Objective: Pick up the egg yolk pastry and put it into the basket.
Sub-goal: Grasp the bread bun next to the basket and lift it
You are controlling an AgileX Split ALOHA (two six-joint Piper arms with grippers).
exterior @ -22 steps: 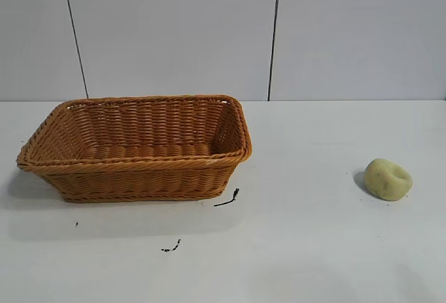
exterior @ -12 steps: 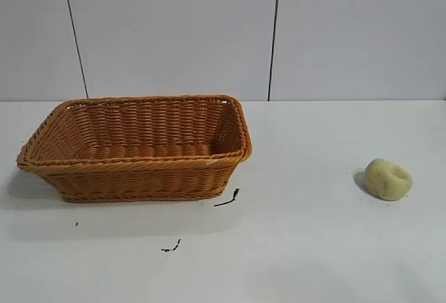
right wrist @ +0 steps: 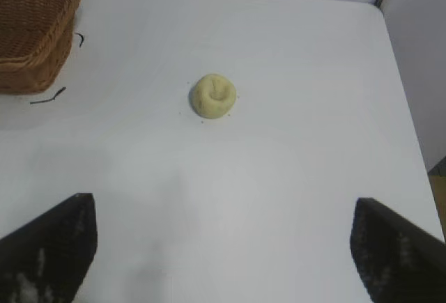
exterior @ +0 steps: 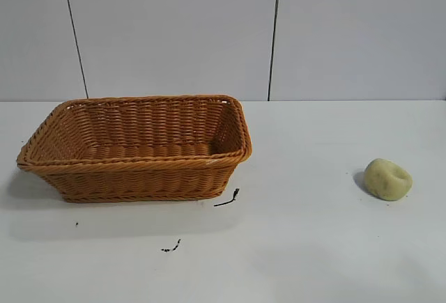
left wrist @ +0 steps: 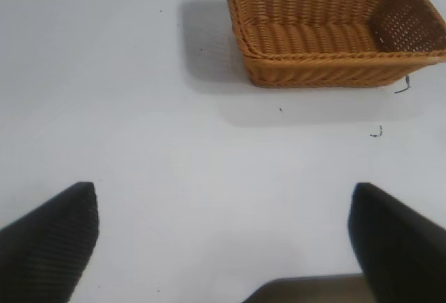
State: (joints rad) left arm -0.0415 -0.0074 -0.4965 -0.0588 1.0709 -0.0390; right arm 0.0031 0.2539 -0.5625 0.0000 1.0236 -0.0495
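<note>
The egg yolk pastry [exterior: 388, 179], a pale yellow-green lump with a dimpled top, lies on the white table at the right; it also shows in the right wrist view [right wrist: 214, 95]. The orange-brown wicker basket [exterior: 139, 166] stands at the left, empty; it also shows in the left wrist view [left wrist: 334, 66] and at the edge of the right wrist view [right wrist: 28, 73]. My left gripper [left wrist: 223, 237] is open and empty, well short of the basket. My right gripper [right wrist: 223, 244] is open and empty, some way short of the pastry. Neither gripper shows in the exterior view.
Small black scraps lie on the table in front of the basket [exterior: 228, 198] [exterior: 171, 247]. The table's edge [right wrist: 408, 108] runs beyond the pastry in the right wrist view. A grey panelled wall stands behind the table.
</note>
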